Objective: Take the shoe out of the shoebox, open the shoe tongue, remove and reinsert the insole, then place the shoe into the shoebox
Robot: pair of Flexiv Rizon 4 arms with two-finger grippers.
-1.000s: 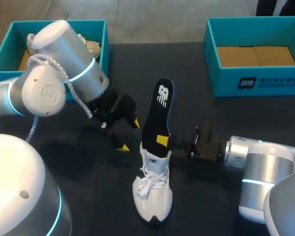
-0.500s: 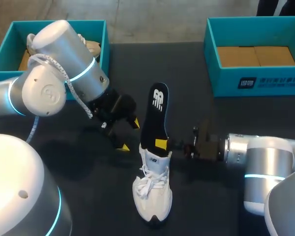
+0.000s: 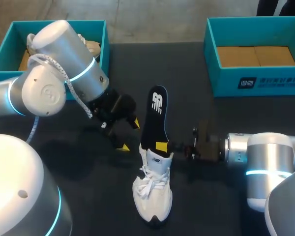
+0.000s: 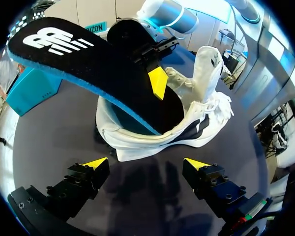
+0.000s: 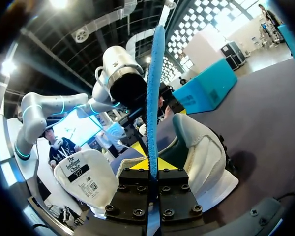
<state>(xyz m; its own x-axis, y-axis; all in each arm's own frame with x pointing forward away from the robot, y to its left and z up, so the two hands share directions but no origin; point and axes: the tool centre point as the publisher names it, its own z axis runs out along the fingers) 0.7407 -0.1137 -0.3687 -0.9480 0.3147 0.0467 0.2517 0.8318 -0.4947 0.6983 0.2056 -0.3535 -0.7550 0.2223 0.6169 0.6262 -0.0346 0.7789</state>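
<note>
A white shoe (image 3: 152,194) stands on the dark table, toe toward me. Out of its opening, tilted up and away, sticks a black insole (image 3: 155,115) with a blue edge. My right gripper (image 3: 162,146) is shut on the insole's lower part just above the shoe's collar. In the right wrist view the insole (image 5: 152,93) rises edge-on from between the right gripper (image 5: 153,165), the shoe (image 5: 201,147) beside it. My left gripper (image 3: 128,135) stands open just left of the shoe's heel. From the left wrist, the left gripper (image 4: 146,163) holds nothing; the shoe (image 4: 196,130) and insole (image 4: 83,56) lie ahead.
A teal shoebox (image 3: 3,55) at the back left holds another shoe (image 3: 92,47). A second teal shoebox (image 3: 210,59) with a brown floor stands at the back right. My left arm's big elbow (image 3: 59,64) overhangs the table's left side.
The insole has slid a little down into the shoe and leaned slightly left, with the right gripper still shut on it. The left arm has kept still.
</note>
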